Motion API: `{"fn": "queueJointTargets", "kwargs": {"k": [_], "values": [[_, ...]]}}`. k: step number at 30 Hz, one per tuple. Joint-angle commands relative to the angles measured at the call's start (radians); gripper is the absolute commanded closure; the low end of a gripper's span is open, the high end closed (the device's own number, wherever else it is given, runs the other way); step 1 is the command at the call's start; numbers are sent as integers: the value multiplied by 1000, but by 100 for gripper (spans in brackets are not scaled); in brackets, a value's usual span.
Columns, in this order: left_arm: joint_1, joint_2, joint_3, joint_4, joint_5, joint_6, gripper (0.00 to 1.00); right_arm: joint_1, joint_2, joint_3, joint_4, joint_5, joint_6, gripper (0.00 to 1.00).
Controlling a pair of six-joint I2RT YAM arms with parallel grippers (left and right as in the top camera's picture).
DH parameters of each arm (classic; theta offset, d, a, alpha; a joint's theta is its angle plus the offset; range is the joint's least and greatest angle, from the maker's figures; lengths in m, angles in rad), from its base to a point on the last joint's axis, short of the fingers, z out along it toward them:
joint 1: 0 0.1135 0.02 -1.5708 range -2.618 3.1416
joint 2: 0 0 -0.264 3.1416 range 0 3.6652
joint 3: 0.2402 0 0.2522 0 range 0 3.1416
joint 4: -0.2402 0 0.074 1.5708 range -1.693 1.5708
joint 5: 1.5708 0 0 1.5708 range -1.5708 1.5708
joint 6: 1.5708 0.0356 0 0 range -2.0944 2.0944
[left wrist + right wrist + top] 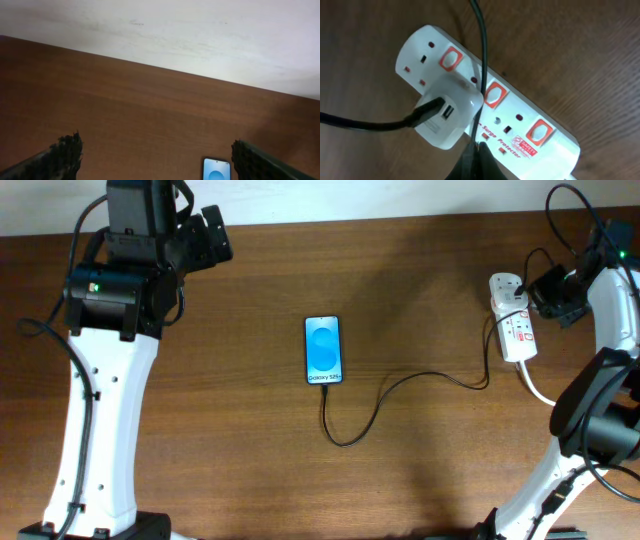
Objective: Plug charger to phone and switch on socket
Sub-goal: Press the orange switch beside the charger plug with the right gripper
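Though slim, glossy rectangular phone [322, 351]

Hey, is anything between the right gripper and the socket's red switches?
Yes. In the right wrist view a black cable crosses the socket beside the middle switch, just ahead of the right gripper. The white adapter sits next to it.

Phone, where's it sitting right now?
In the overhead view the phone lies screen-up near the middle of the table, with the charger running from its text end rightward to the socket.
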Motion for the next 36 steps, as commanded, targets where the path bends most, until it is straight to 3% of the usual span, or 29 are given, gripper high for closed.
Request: {"fn": "queueJointTargets", "kwargs": {"k": [1,36], "values": [[0,-25,9,-9,0,9,0,-6,24,21,14,-13,11,96],[0,-25,9,-20,-64,-23,1,-4,172,21,129,-37,41,96]]}}
